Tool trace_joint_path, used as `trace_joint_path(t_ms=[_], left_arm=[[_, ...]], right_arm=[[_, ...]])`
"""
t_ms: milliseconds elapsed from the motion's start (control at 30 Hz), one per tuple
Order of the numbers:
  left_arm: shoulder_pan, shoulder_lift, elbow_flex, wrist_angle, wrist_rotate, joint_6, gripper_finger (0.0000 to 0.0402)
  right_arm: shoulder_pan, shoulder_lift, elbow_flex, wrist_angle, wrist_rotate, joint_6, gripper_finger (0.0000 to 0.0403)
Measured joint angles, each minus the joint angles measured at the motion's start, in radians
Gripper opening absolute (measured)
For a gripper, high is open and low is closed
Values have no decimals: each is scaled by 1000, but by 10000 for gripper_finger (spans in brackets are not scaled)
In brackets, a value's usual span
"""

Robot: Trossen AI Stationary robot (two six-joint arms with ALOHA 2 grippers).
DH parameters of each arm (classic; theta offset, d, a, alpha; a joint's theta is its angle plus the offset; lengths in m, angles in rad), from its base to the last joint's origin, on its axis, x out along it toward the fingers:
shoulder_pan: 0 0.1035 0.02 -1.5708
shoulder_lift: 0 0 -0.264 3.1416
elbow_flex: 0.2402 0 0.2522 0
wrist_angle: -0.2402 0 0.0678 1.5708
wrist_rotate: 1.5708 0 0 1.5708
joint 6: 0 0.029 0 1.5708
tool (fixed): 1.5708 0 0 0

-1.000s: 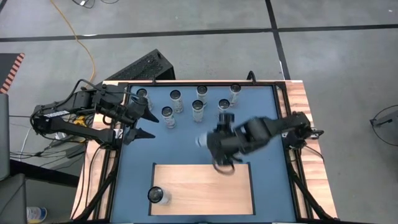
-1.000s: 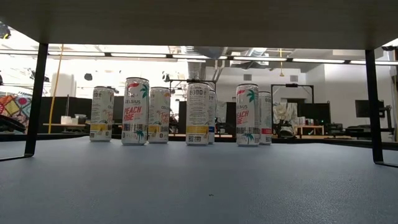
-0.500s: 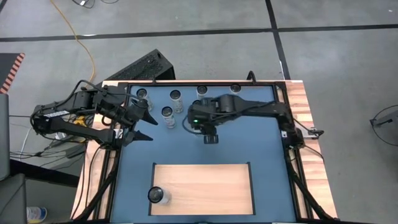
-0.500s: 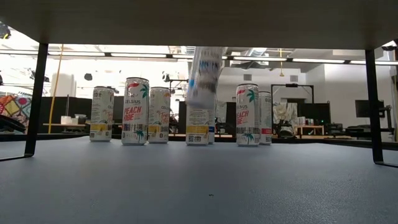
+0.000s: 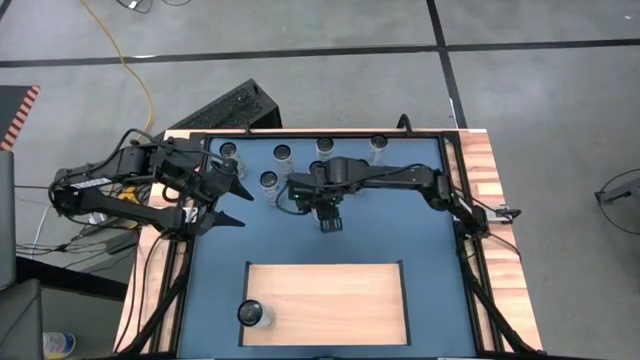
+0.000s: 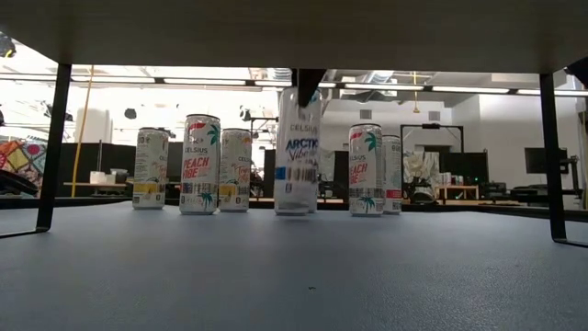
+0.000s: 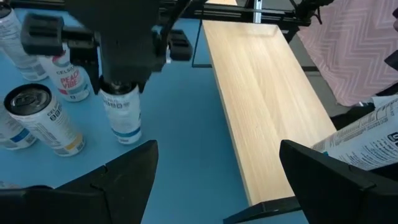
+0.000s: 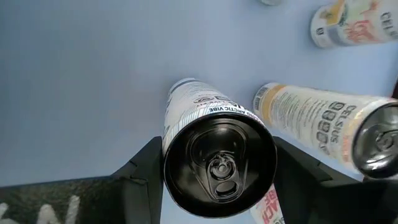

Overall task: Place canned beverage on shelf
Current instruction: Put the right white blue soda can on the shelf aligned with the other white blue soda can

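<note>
While the right gripper (image 5: pixel 327 192) clamps the white Arctic Vibe can (image 6: pixel 298 152) by its top, hanging just above the blue counter (image 5: pixel 420 240), lower it straight down onto the counter; the left gripper (image 5: pixel 228 200) waits open at 9 o'clock.

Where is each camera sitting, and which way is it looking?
High view: above the table, looking straight down; both arms, right gripper over the cans, left gripper waiting at the table's left edge.
Low view: at tabletop height, looking level under the shelf; only the right gripper's tip shows.
Left wrist view: on the left arm, facing the shelf, its own fingers below.
Right wrist view: on the right arm, looking down.
Shared: the Arctic Vibe can, seen from the side in the low view and top-on between the right wrist view's fingers.
</note>
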State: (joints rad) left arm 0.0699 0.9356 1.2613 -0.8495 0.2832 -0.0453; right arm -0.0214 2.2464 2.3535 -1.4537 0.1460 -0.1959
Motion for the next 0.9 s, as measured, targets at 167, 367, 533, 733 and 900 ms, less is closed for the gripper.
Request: trace_joint_path(t_ms=[167, 367, 533, 733, 900], left_arm=[[0, 0, 0, 0, 0, 1, 322], [0, 0, 0, 1, -9, 0, 322], [0, 0, 0, 1, -10, -1, 322], [0, 0, 0, 2, -56, -3, 322], [0, 0, 0, 2, -63, -3, 322]], right_arm=[[-1, 10, -4, 3, -21, 0, 215], [0, 5, -3, 46, -30, 2, 231], [0, 5, -3, 56, -41, 10, 234], [0, 5, -3, 74, -42, 12, 235], [0, 17, -2, 112, -44, 12, 235]])
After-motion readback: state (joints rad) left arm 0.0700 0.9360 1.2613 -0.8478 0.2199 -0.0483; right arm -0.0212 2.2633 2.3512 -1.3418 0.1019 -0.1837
